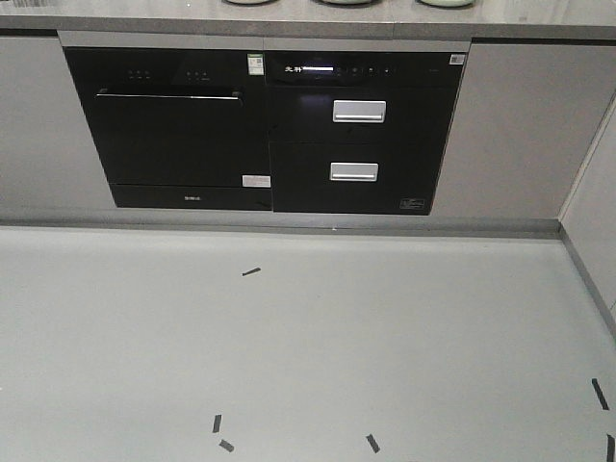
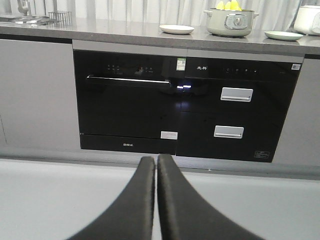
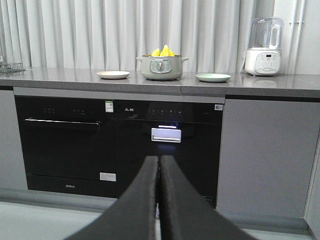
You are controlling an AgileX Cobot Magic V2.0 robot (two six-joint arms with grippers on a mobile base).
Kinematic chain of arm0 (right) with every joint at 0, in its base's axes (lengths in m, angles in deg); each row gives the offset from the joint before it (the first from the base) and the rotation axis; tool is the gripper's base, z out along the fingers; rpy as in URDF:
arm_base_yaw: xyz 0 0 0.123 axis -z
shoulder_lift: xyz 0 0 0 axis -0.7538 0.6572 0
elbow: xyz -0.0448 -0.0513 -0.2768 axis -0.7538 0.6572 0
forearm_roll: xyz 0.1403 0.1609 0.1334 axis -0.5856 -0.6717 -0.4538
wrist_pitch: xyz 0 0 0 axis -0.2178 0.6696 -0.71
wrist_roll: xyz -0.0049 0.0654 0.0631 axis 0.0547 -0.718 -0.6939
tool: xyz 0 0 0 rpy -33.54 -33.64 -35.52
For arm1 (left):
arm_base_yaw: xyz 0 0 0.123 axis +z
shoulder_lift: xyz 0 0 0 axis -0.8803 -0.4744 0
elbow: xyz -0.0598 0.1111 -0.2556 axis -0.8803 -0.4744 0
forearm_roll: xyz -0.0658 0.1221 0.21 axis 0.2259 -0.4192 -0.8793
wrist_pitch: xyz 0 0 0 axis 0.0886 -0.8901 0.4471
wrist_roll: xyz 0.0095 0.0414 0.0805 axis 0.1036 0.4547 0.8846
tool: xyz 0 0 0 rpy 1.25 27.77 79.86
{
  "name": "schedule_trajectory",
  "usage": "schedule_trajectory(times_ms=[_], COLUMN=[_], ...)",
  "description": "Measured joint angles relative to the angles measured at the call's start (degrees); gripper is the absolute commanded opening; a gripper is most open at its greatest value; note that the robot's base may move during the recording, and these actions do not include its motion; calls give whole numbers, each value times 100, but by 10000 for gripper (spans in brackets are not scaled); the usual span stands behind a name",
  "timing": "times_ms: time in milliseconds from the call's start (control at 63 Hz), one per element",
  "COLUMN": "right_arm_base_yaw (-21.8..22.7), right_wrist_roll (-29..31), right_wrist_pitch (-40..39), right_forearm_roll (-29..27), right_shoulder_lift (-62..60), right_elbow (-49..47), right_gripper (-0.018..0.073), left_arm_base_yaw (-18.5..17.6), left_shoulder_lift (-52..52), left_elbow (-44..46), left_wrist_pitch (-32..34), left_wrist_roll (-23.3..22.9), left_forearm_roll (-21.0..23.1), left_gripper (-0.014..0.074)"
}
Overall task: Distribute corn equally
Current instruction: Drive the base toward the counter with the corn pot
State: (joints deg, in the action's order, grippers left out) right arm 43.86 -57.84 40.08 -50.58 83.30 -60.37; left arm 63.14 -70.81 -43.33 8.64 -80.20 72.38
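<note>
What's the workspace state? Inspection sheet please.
Surface: grey countertop, over black built-in appliances.
Job's things: corn standing in the pot; a white plate and a green plate flank it, both look empty.
Clutter: blender, wire rack on the counter.
Grippers: left gripper and right gripper shut, empty, away from the counter.
Cables: nothing seen.
Surroundings: grey curtain, grey floor with black tape marks.

Light: even and soft in all three of your views, nothing dim.
Brightest area: the pale curtains [image 3: 75,35] behind the countertop [image 3: 250,86].
Glare: a small bluish-white glint on the black appliance fronts [image 2: 125,110].
Shadows: faint, just under the countertop's lip.
Focus: your left gripper [image 2: 156,158] and right gripper [image 3: 159,158] look soft-edged at the lens; the corn [image 3: 163,51] is small yet vivid.
</note>
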Motion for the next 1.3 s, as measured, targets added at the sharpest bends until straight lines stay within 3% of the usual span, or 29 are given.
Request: schedule_trajectory(times_ms=[1301], right_arm_base_yaw=[0], right_wrist_roll=[0], right_wrist_pitch=[0], right_forearm_roll=[0], right_shoulder_lift=[0], right_elbow=[0], right_gripper=[-5], left_arm_base_yaw=[0], left_shoulder_lift=[0], left_elbow=[0], left_wrist_pitch=[0], left_wrist_roll=[0], left_forearm_roll=[0], left_gripper=[-6])
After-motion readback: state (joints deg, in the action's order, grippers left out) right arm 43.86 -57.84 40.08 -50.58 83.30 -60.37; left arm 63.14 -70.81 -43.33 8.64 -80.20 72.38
